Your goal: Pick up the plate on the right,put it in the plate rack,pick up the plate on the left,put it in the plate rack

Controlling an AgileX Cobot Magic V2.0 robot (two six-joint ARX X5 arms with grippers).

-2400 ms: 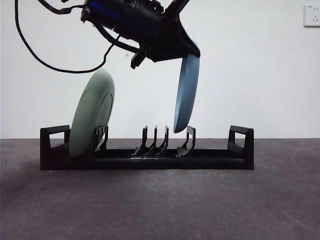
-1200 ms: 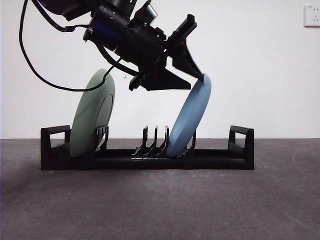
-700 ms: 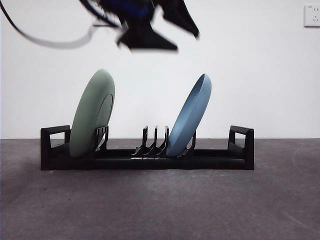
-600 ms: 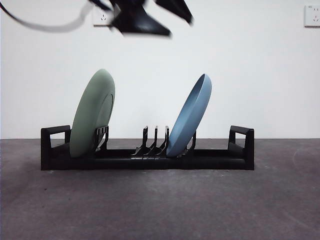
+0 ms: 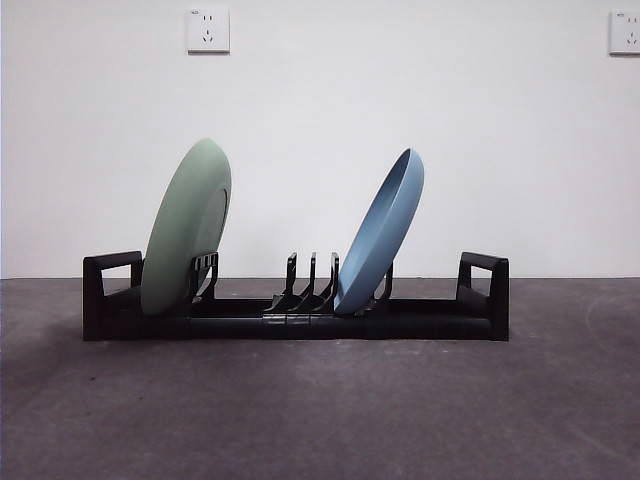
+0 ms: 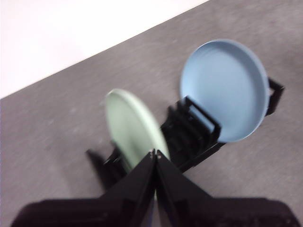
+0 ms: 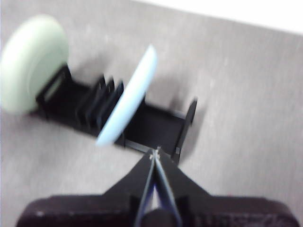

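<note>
The black plate rack point(image 5: 430, 320) stands across the table. A pale green plate point(image 5: 185, 230) leans in its left end and a blue plate point(image 5: 380, 235) leans in a slot right of the middle dividers. Neither arm shows in the front view. My left gripper point(image 6: 155, 152) hovers high above the green plate point(image 6: 135, 127), the blue plate point(image 6: 222, 90) and the rack point(image 6: 194, 127), shut and holding nothing. My right gripper point(image 7: 154, 151) is also shut and empty, high over the rack point(image 7: 156, 120), with the blue plate point(image 7: 128, 101) and green plate point(image 7: 33, 61) below.
The dark grey table point(image 5: 320, 410) spreads in front of the rack. A white wall behind carries two sockets, one point(image 5: 208, 28) at upper left and another point(image 5: 624, 32) at upper right.
The arm lowered the blue plate into the rack, let go of it, then rose up out of the front view. The blue plate stays leaning in its slot.
</note>
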